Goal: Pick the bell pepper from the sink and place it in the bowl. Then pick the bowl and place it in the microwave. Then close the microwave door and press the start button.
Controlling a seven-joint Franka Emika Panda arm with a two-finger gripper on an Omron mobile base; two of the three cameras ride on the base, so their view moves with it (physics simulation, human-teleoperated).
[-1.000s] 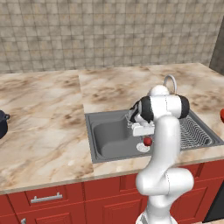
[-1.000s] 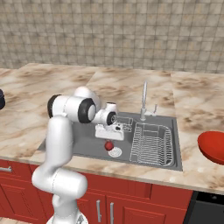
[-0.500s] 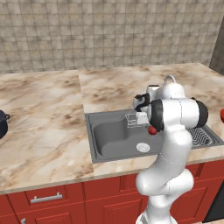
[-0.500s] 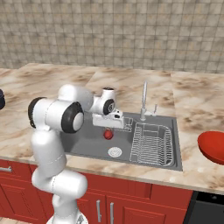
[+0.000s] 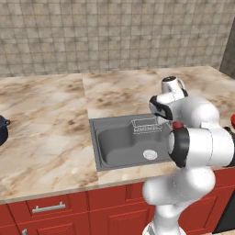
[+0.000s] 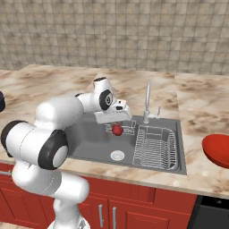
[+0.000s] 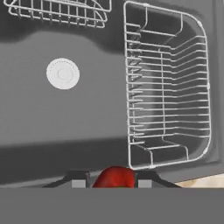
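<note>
Left base view, we see the bell pepper (image 5: 177,125) at right of centre above the sink (image 5: 120,142), right base view, claw (image 6: 117,126) grasping it mid-frame, bowl (image 6: 218,150) on surface (image 6: 53,82) at right edge, hand view, pepper between fingers at bottom centre.

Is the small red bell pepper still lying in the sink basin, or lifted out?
Lifted. The small red bell pepper hangs in the gripper above the grey steel sink, clear of the basin floor and its round drain.

Red bell pepper (image 5: 177,125) above grey sink (image 5: 120,143), beside white arm (image 5: 198,137).
</note>
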